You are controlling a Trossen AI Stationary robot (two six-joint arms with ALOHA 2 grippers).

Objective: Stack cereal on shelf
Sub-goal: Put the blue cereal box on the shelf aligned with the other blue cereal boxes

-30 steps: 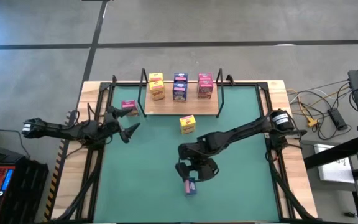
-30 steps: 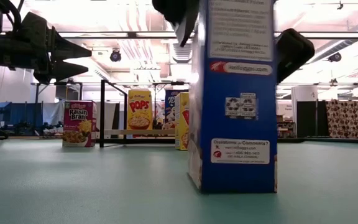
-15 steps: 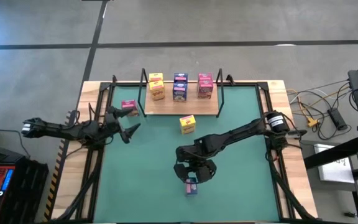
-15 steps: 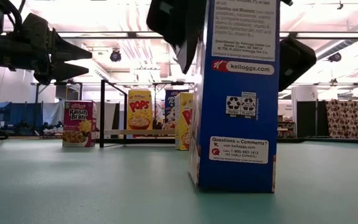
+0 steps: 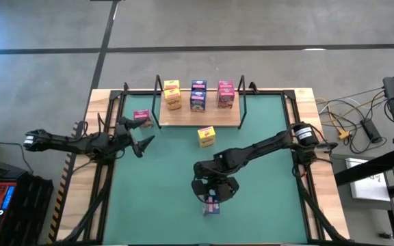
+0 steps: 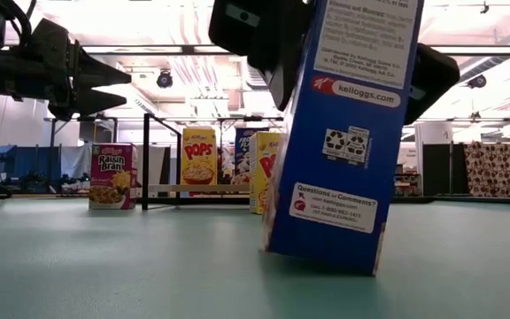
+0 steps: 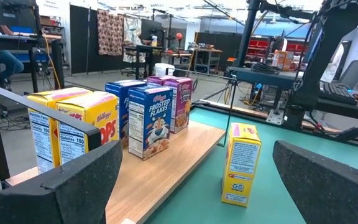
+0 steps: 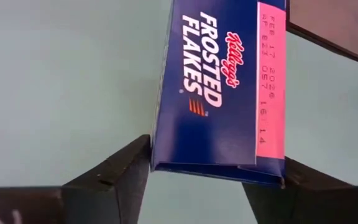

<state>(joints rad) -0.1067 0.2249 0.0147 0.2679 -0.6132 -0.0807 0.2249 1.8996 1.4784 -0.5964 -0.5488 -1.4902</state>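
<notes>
A blue cereal box stands tilted on the green mat near the table's front edge, with my right gripper shut on its upper part; it shows in the high view as the blue box under the right gripper. The shelf, a wood board with black wire uprights, bears two yellow boxes, two blue boxes and two pink boxes. My left gripper hovers open at the table's left. My right gripper pinches the blue box's upper part between its two fingers, one on each of two opposite faces. The fingers come slanting down from above. The box leans, one bottom edge on the mat and the other raised.
A yellow box stands on the mat in front of the shelf. A pink box stands left of the shelf, close to the left gripper. The mat's left and right front parts are bare. Cables lie beyond the table's right edge.
My right gripper has sunk a little over the blue box and shut on it, its fingers closing from well apart onto the box's sides. The box has tipped from upright to leaning, one bottom edge lifting off the mat.
</notes>
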